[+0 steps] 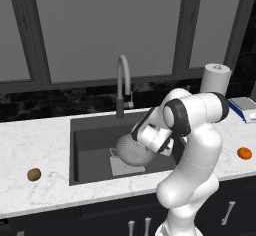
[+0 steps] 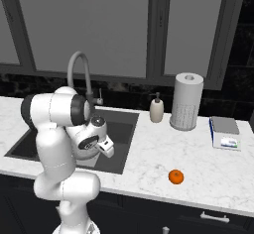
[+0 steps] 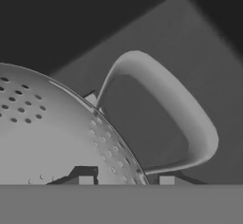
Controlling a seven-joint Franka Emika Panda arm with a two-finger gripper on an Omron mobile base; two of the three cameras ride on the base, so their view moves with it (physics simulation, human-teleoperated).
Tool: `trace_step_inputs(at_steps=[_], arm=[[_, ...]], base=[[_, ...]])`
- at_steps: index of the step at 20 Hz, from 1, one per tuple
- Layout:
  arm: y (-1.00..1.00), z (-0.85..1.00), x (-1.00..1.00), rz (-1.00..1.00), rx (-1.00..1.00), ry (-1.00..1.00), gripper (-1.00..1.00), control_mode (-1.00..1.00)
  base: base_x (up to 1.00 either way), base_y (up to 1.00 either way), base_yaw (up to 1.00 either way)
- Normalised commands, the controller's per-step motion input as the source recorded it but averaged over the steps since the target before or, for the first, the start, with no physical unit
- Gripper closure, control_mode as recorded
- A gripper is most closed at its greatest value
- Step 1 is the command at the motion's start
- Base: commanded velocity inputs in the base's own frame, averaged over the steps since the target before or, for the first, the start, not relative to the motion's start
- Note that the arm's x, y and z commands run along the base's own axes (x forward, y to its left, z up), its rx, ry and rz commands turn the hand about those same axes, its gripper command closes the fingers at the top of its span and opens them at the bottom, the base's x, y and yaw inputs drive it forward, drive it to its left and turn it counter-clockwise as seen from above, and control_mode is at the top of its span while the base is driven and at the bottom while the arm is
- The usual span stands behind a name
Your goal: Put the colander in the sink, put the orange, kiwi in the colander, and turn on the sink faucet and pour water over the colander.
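1. The colander (image 1: 131, 151) is low inside the sink (image 1: 90, 145), at the centre of the left base view, above the lighter square at the sink's bottom.
2. Our gripper (image 3: 127, 180) is wide open around the colander's rim beside one loop handle (image 3: 190, 123).
3. We are counting one kiwi (image 1: 34, 174) at lower left on the tabletop (image 1: 30, 135), one orange (image 1: 244, 153) at right, one sink faucet (image 1: 122, 85) behind.
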Motion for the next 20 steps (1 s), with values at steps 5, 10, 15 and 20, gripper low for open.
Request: trace_step_inputs(at_steps=[5,10,15,20], arm=[[0.03,-0.37,0.00,0.00,0.00,0.00,1.00,-1.00],[0.02,-0.43,0.17,0.00,0.00,0.00,1.00,-1.00],[0.00,-0.44,0.28,0.00,0.00,0.00,1.00,-1.00],[0.04,-0.36,0.13,0.00,-0.01,-0.04,1.00,-1.00]], base=[[0.00,0.00,0.00],[0.00,0.00,0.00],[0.00,0.00,0.00],[0.00,0.00,0.00]])
